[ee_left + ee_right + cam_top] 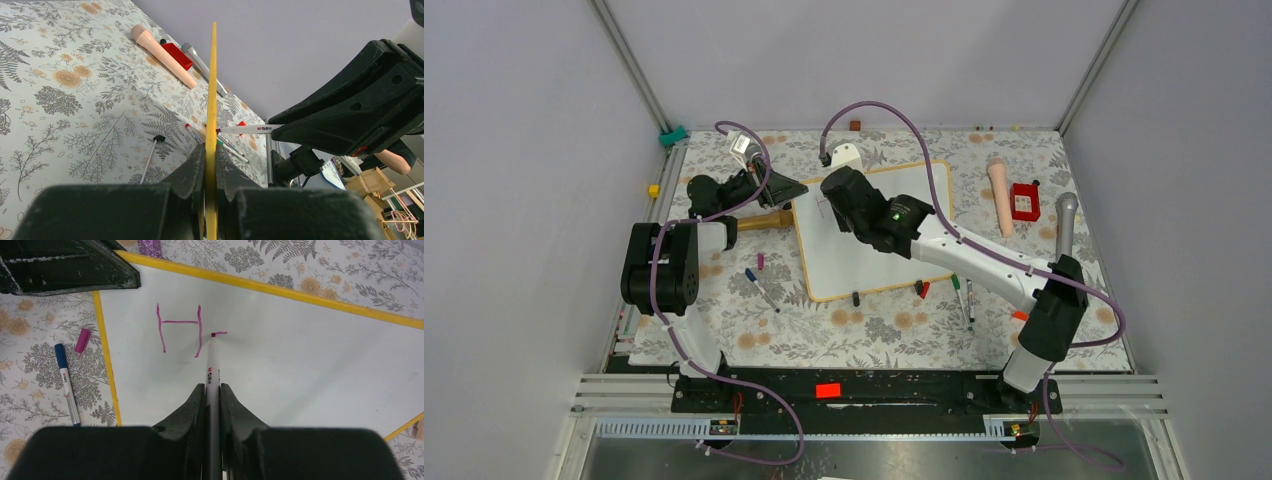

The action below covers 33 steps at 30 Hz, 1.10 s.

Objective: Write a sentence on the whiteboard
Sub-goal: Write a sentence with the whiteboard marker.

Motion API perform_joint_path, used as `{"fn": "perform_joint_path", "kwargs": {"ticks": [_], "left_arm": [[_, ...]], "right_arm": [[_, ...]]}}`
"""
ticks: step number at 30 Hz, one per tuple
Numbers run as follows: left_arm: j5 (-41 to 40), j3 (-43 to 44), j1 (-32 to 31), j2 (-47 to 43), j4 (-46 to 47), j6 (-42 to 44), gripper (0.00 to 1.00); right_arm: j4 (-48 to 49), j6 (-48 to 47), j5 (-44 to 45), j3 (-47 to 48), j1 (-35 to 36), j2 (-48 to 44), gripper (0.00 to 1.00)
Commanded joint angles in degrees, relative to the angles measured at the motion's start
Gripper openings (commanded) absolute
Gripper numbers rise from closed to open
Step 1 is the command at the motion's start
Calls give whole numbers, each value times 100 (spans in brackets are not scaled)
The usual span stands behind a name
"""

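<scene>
Writing on the whiteboard (280,360) so far is a pink capital "H" (180,330) plus a short pink stroke (219,333) just to its right. That is all of the sentence that shows. The marker (212,375) tip touches the near end of that stroke, and red print on the white barrel is too small to read with certainty in the right wrist view. In the left wrist view the same barrel (250,129) carries red lettering that looks like "M&G", though it is blurred.

The right gripper (212,390) is clenched on the marker, fingers pressed to both sides of the barrel. The left gripper (211,165) is clamped on the yellow rim (213,90) of the board, seen edge-on between its fingers.

From the top camera the board (864,265) lies at the middle of the floral tablecloth (774,330), with the left gripper (786,192) at its 10 o'clock corner and the right gripper (844,190) over its upper part. A blue-capped marker (761,288) and a pink cap (760,261) lie at 9 o'clock of the board, apart from it. More markers (964,300) lie at about 4 o'clock. A peach cylinder (1000,195), a red box (1024,201) and a grey rod (1064,225) sit at 3 o'clock; no print on them can be read.
</scene>
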Motion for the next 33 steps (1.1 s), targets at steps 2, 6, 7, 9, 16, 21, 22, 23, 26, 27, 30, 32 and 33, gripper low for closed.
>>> {"fn": "perform_joint_path", "kwargs": {"ticks": [2, 6, 7, 9, 16, 21, 22, 23, 26, 27, 30, 32, 33], "left_arm": [[227, 120, -74, -233, 472, 123, 0], [244, 131, -74, -236, 474, 131, 0], [240, 133, -75, -240, 478, 133, 0], [240, 133, -76, -240, 475, 132, 0], [237, 133, -74, -241, 478, 141, 0], [241, 129, -74, -223, 477, 141, 0], [243, 117, -75, -234, 478, 149, 0], [243, 113, -74, -235, 475, 158, 0], [244, 115, -74, -231, 478, 159, 0], [248, 116, -75, -239, 478, 159, 0], [233, 116, -75, -235, 474, 153, 0], [237, 116, -74, -226, 478, 150, 0], [236, 116, -75, -235, 478, 150, 0]], "right_arm": [[15, 8, -321, 71, -57, -7, 0], [-276, -3, -337, 130, -57, 22, 0], [-328, 4, -336, 110, -57, 18, 0], [-365, 29, -313, 31, -57, -31, 0], [-374, 126, 74, -32, -96, -70, 0], [-377, 118, 151, 232, -216, 74, 0], [-373, 108, 146, 281, -240, 100, 0], [-372, 102, 123, 340, -256, 131, 0], [-375, 57, 85, 485, -298, 216, 0], [-371, 44, 65, 531, -307, 235, 0], [-370, 5, 17, 632, -320, 283, 0], [-375, 2, -16, 649, -321, 294, 0], [-373, 7, -42, 633, -321, 288, 0]]}}
